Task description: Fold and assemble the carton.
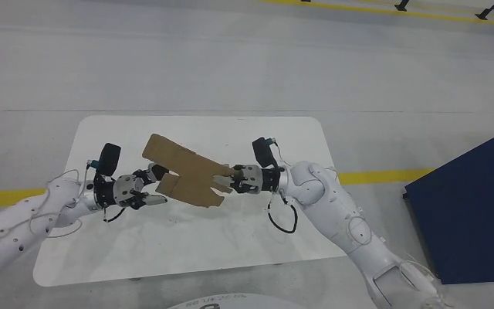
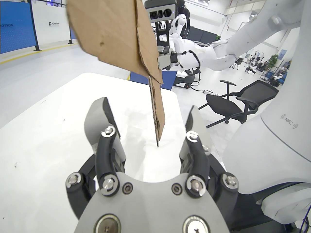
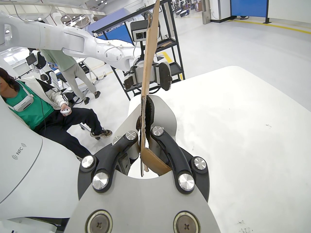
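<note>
I have the white table [image 1: 100,255] under both arms. The carton [image 1: 184,171] hangs above its middle as an unfolded brown sheet. Its long axis runs diagonally, from the far left down to the right arm. My right gripper [image 3: 145,109] is pinched tight on that nearer right end. My left gripper [image 2: 148,110] gapes wide, with a carton flap hanging between the fingers [image 2: 97,112] and touching neither.

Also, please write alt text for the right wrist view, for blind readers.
The right arm's jaws are shut on the end of a flat cardboard carton, seen edge-on above a white table. The left arm's open jaws straddle it farther off.
</note>
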Controlling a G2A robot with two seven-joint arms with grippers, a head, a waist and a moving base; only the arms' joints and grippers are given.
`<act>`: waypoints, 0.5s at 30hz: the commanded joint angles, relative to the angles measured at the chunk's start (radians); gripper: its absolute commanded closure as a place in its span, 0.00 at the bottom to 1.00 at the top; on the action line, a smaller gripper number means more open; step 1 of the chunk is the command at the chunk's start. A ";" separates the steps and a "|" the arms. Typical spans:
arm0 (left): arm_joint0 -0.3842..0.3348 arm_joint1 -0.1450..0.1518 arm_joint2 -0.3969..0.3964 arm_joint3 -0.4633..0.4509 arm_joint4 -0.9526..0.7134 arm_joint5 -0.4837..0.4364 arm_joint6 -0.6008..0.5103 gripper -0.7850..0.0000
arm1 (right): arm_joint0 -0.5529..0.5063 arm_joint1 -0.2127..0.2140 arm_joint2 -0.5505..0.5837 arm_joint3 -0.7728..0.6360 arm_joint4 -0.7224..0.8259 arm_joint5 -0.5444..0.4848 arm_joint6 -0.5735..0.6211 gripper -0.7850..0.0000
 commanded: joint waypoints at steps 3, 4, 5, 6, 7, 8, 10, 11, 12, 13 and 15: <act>-0.007 0.004 0.019 -0.003 -0.031 0.000 0.000 0.00 | 0.001 0.008 -0.012 -0.010 -0.025 0.000 -0.012 1.00; -0.009 0.005 0.025 -0.003 -0.040 0.000 0.000 0.00 | 0.000 0.009 -0.014 -0.013 -0.035 0.000 -0.017 1.00; -0.012 0.005 0.033 -0.003 -0.050 0.000 0.000 0.02 | -0.001 0.011 -0.016 -0.016 -0.044 0.000 -0.023 1.00; -0.016 0.005 0.041 0.001 -0.056 0.000 0.000 0.12 | -0.002 0.013 -0.018 -0.019 -0.054 0.000 -0.029 1.00; -0.020 0.004 0.051 0.006 -0.062 0.000 0.000 0.22 | -0.004 0.015 -0.019 -0.023 -0.063 0.000 -0.036 1.00; -0.025 0.003 0.060 0.011 -0.068 0.000 0.000 0.32 | -0.006 0.017 -0.020 -0.027 -0.071 0.000 -0.044 1.00; -0.030 0.000 0.068 0.021 -0.063 0.000 0.000 0.47 | -0.011 0.021 -0.021 -0.033 -0.086 0.000 -0.059 1.00; -0.027 -0.002 0.068 0.023 -0.051 0.000 0.000 0.50 | -0.013 0.023 -0.022 -0.036 -0.092 0.000 -0.067 1.00; -0.025 -0.005 0.068 0.023 -0.036 0.000 0.000 0.54 | -0.015 0.026 -0.023 -0.039 -0.099 0.000 -0.073 1.00; -0.022 -0.008 0.068 0.024 -0.022 0.000 -0.002 0.55 | -0.016 0.028 -0.024 -0.041 -0.103 0.000 -0.080 1.00; -0.015 -0.014 0.068 0.025 -0.009 0.000 -0.016 0.59 | -0.017 0.032 -0.027 -0.042 -0.112 0.000 -0.091 1.00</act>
